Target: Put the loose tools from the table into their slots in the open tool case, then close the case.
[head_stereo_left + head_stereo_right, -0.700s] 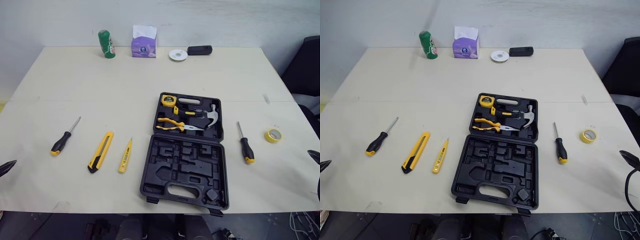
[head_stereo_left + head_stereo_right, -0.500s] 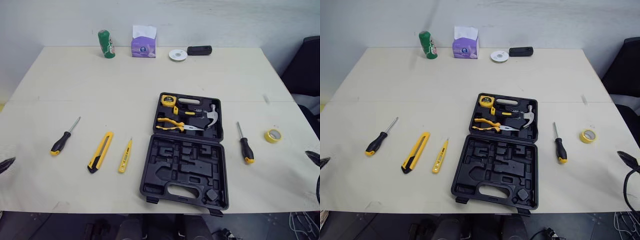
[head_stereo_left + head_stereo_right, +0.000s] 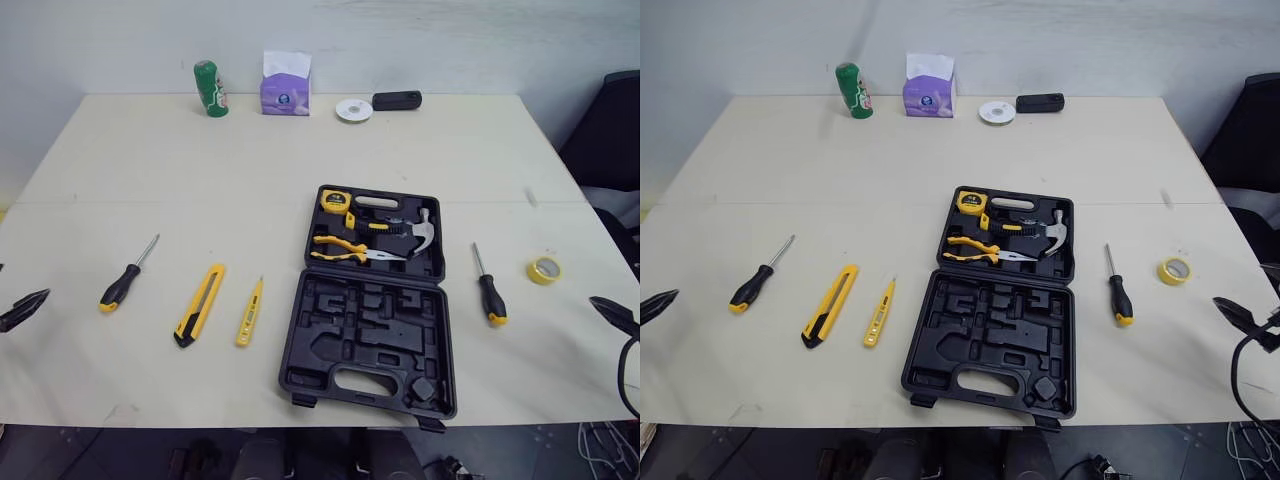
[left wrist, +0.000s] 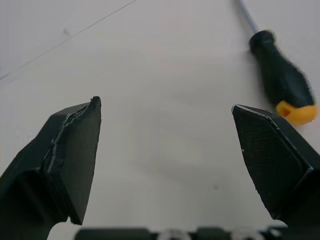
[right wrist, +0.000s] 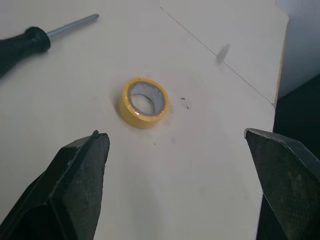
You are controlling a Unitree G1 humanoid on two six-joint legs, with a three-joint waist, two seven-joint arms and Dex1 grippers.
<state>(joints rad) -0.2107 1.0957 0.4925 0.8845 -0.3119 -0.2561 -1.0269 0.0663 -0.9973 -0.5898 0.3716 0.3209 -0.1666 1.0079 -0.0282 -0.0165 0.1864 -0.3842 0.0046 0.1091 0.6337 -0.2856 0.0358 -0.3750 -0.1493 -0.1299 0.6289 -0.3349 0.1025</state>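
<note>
The black tool case (image 3: 368,340) lies open at the table's middle. Its far half holds a tape measure (image 3: 335,200), pliers (image 3: 350,250) and a hammer (image 3: 410,228); the near half has bare slots. Left of it lie a tester pen (image 3: 250,312), a yellow utility knife (image 3: 200,304) and a black-and-yellow screwdriver (image 3: 120,287). A second screwdriver (image 3: 490,297) and a yellow tape roll (image 3: 544,270) lie to the right. My left gripper (image 4: 165,105) is open, hovering left of the left screwdriver (image 4: 282,82). My right gripper (image 5: 173,132) is open just short of the tape roll (image 5: 143,102).
Along the far edge stand a green can (image 3: 209,88), a tissue box (image 3: 285,83), a white tape reel (image 3: 353,109) and a black oblong object (image 3: 397,100). A dark chair (image 3: 612,140) sits off the table's right side. Open tabletop lies beyond the case.
Both grippers have come inward over the table: the left toward the left screwdriver, the right toward the tape roll. The tools and case have not moved.
</note>
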